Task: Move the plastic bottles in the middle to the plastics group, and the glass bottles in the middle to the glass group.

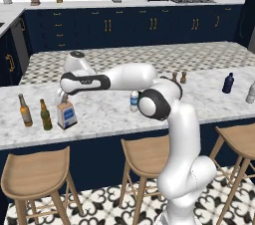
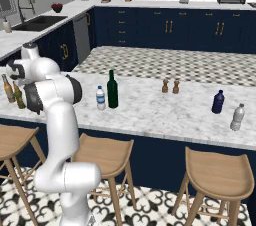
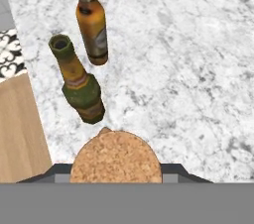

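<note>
My gripper (image 3: 116,172) is shut on the tan stopper of the squat square glass bottle (image 1: 66,115), whose cork top (image 3: 115,157) sits between the two fingertips. In the left base view the gripper (image 1: 63,100) hangs over the counter's left part. The bottle is just right of the glass group: an amber beer bottle (image 1: 25,111) (image 3: 92,22) and an olive-green one (image 1: 46,115) (image 3: 79,83). I cannot tell if its base touches the counter. The tall green wine bottle (image 2: 113,90) and the small plastic water bottle (image 2: 101,98) stand mid-counter. The plastics group, a navy bottle (image 2: 217,102) and a pale grey bottle (image 2: 237,117), is at the far right.
Two small brown shakers (image 2: 170,86) stand behind the counter's middle. Wooden stools (image 1: 35,174) line the marble counter's near edge (image 1: 99,137). My arm's elbow (image 1: 157,102) reaches over the counter beside the water bottle.
</note>
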Robot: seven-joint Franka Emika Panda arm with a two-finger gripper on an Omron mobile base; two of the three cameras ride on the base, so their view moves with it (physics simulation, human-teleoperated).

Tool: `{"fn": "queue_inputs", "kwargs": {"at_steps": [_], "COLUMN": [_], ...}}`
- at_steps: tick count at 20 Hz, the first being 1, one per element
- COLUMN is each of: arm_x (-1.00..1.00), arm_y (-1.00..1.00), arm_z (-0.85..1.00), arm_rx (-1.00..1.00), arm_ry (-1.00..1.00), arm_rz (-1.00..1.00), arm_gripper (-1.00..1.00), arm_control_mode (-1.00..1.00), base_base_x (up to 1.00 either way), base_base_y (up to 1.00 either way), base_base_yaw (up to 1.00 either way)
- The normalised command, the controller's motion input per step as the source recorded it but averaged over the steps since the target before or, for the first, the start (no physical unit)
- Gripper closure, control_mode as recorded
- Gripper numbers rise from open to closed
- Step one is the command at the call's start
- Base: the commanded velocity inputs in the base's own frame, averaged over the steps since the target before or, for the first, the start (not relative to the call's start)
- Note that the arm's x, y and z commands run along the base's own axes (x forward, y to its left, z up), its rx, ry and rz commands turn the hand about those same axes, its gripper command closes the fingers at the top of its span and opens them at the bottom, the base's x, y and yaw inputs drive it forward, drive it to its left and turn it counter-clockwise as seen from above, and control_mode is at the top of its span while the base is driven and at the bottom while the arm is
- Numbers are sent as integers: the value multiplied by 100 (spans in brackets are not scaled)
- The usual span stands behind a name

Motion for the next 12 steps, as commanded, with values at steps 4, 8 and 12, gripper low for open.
{"fn": "queue_inputs", "kwargs": {"at_steps": [4,8,12], "arm_x": [0,0,0], "arm_y": [3,2,0], "arm_z": [0,2,7], "arm_rx": [0,0,-1], "arm_ry": [0,0,0], "arm_rz": [0,0,0], "arm_gripper": [-100,-100,-100], "arm_control_mode": [-100,-100,-100], "base_base_x": [0,0,0], "base_base_y": [0,0,0], "base_base_yaw": [0,0,0]}}
